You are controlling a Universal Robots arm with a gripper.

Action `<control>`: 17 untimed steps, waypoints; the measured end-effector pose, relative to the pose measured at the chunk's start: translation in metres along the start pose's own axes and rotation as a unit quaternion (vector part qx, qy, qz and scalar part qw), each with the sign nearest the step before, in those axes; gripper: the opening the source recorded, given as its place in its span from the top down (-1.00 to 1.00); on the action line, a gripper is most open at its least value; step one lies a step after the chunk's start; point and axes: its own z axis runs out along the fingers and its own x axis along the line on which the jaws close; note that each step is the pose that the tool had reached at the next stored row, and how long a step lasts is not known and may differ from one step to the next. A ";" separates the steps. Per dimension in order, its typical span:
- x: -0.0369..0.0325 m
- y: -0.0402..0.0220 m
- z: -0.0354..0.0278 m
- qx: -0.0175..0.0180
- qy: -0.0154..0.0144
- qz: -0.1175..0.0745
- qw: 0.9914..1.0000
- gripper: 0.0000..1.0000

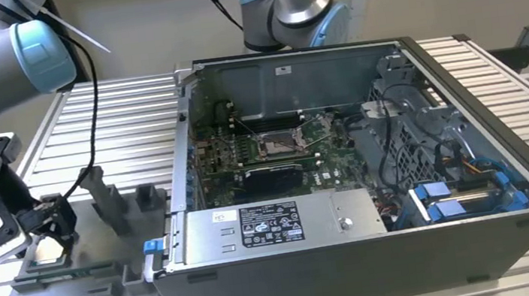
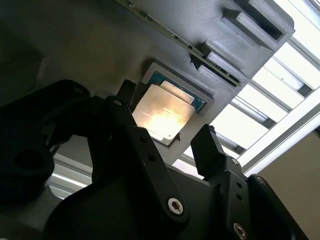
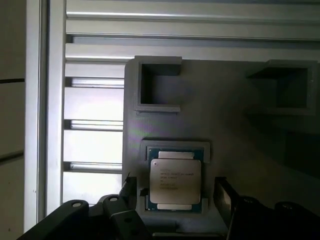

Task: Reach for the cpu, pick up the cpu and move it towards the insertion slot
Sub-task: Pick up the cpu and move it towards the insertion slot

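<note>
1. Gripper (image 1: 48,235): at the lower left of the exterior view the arm reaches down from the upper left corner. The gripper hangs low over the grey fixture plate (image 1: 90,290), which lies on the slatted table (image 1: 119,113).
2. The cpu (image 1: 47,252): it lies flat in a shallow square pocket of the fixture plate, directly under the gripper. In the first wrist view the cpu (image 3: 175,181) shows its pale lid and green rim, level in the pocket.
3. Fingers: in the second wrist view the fingers (image 2: 207,145) are spread, one on each of two opposite sides of the cpu (image 2: 162,112). They hold nothing. A narrow strip of pocket shows between each fingertip and the chip edge, so contact appears not yet made.
4. Handling (judgement): the cpu is thin, stiff and light. Its metal lid is smooth and likely slippery under the pads, and the underside is probably fragile.
5. Grip location (judgement): take hold at two opposite edges of the green rim — not on the lid face — and keep the part level.
6. The insertion slot (image 1: 276,143): it sits at the centre of the exterior view, on the green board inside the open computer case (image 1: 361,272). It is well apart from the cpu, to the right of the fixture plate.
</note>
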 end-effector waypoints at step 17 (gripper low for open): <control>0.0000 -0.0002 0.0044 0.000 0.000 0.000 1.000 -1.00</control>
